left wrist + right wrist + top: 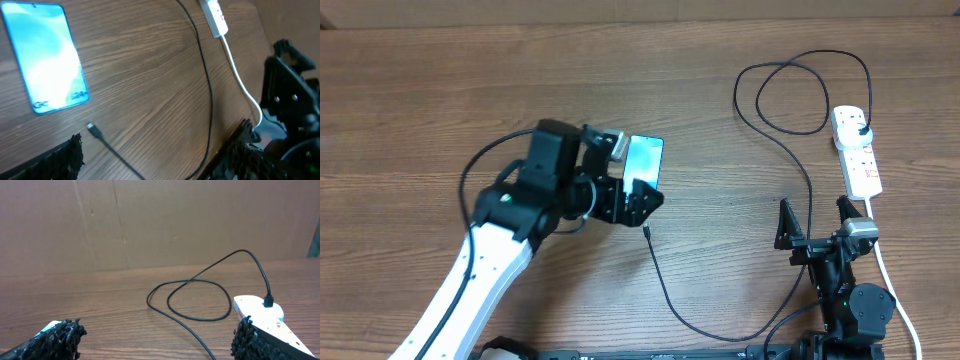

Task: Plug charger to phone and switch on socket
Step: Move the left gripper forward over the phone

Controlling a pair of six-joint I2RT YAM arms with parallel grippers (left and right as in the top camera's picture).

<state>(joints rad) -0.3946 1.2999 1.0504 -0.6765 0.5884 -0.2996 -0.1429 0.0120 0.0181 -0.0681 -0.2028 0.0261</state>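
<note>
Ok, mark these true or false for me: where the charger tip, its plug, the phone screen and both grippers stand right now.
1. The charger tip is plugged into the phone. False: it lies loose on the table, apart from the phone.
2. The charger's plug sits in the socket. True.
3. The phone's screen is dark. False: it glows light blue.
4. The left gripper is open. True.
5. The right gripper grips the cable. False: it is open and empty.
</note>
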